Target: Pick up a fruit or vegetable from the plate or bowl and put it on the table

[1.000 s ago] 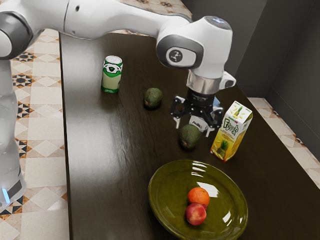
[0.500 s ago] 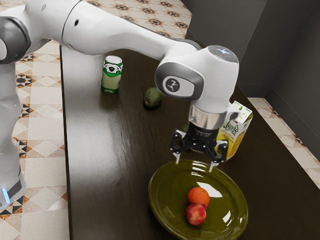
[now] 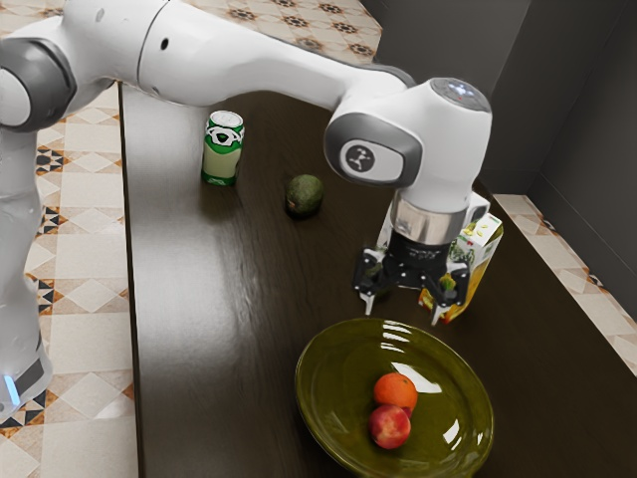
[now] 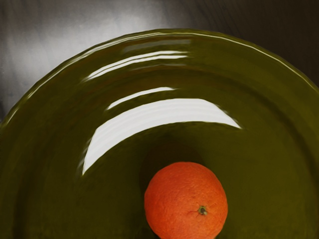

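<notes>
My gripper [image 3: 402, 311] stands open above the table, by the plate's far rim in the exterior view, with nothing between its fingertips. The green plate [image 3: 333, 403] holds an orange [image 3: 395, 389] and, touching it, a red peach-like fruit [image 3: 389, 427]. Both fruits lie a short way from the fingertips, toward the exterior view's lower edge. In the wrist view the orange [image 4: 186, 200] rests on the glossy plate [image 4: 269, 164], its stem spot visible.
A yellow and white juice carton [image 3: 480, 249] stands behind the gripper, partly covered by it. One avocado [image 3: 305, 195] and a green-white can [image 3: 222, 149] are farther back on the dark table [image 3: 209, 299].
My open gripper has travelled from over the nearer avocado toward the plate, then shifted slightly to the exterior view's right and back from the rim. That avocado is now mostly hidden behind the hand.
</notes>
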Robot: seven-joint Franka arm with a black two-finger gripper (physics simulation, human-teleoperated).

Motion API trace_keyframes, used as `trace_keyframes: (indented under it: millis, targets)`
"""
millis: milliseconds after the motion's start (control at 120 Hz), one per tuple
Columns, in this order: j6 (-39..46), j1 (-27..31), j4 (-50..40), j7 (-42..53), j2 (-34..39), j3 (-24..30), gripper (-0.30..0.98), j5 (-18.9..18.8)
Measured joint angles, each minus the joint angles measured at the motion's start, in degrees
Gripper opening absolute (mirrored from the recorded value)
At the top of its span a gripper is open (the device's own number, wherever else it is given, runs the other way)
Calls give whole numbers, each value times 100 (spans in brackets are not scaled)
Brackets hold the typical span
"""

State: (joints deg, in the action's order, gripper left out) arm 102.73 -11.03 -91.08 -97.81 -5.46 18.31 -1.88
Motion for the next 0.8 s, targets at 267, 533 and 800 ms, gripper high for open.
trace_keyframes:
  millis: [267,533,800]
  targets:
    - [186,65,-456,-211,-238,-8,69,7]
    - [661,-65,-725,-344,-399,4,69,32]
    - [818,-246,-315,-433,-707,-11,69,-4]
